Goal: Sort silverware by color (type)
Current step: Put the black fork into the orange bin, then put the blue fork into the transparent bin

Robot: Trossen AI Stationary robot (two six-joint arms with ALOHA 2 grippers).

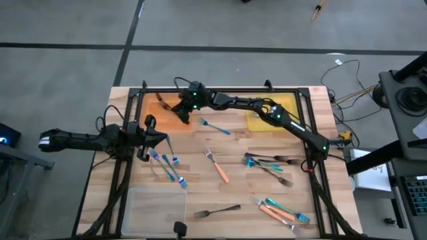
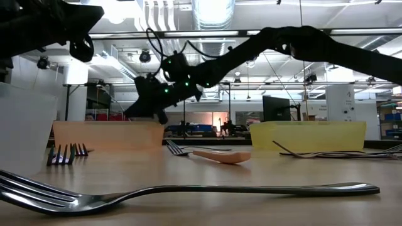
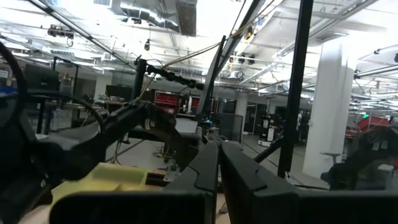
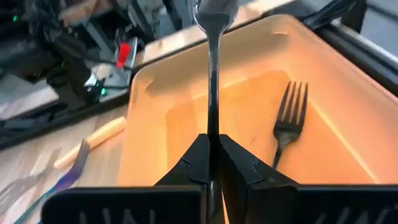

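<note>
My right pincer [image 4: 213, 146] is clenched on a dark fork [image 4: 211, 74], dangling it above the orange tray [image 4: 348, 81] where another dark fork [image 4: 287, 121] lies, since like goes with like.

Your right gripper [image 4: 212, 163] is reaching far across toward the table's back left with its fingers pinched closed, while your left gripper [image 3: 219, 163] is waiting at the left edge, fingers pressed together.
</note>
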